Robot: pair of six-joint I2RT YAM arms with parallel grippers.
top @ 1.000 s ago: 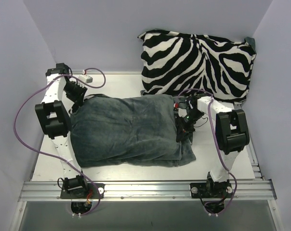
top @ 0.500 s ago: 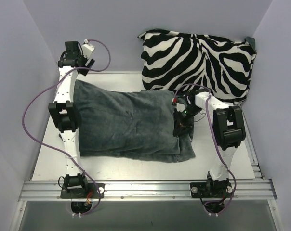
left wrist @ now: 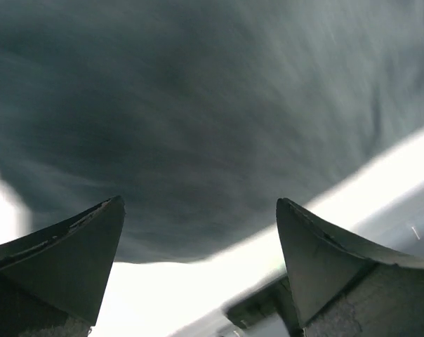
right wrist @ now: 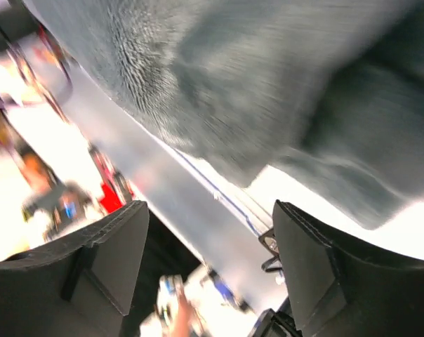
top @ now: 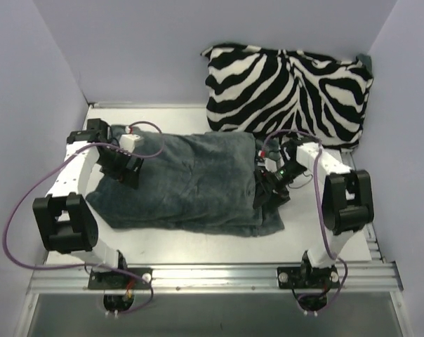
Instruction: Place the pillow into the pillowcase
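Note:
The pillowcase (top: 191, 184) lies flat across the table with its dark grey-teal plush face up. It bulges a little. The pillow is hidden from every view. My left gripper (top: 125, 168) hovers over the pillowcase's left end, jaws open with nothing between them. In the left wrist view the gripper (left wrist: 199, 205) faces blurred grey plush (left wrist: 198, 105) and white table. My right gripper (top: 269, 194) sits at the pillowcase's right end. In the right wrist view its jaws (right wrist: 210, 210) stand open and empty, with the plush (right wrist: 268, 91) just beyond the fingertips.
A plump zebra-print cushion (top: 289, 88) with a teal corner leans against the back wall at the right. Lilac walls close in the left, back and right sides. An aluminium rail (top: 212, 275) runs along the front edge. Purple cables loop off both arms.
The left arm swung from the back-left corner down over the pillowcase's left end, its jaws now wide. The right gripper opened and let go of the pillowcase's right end.

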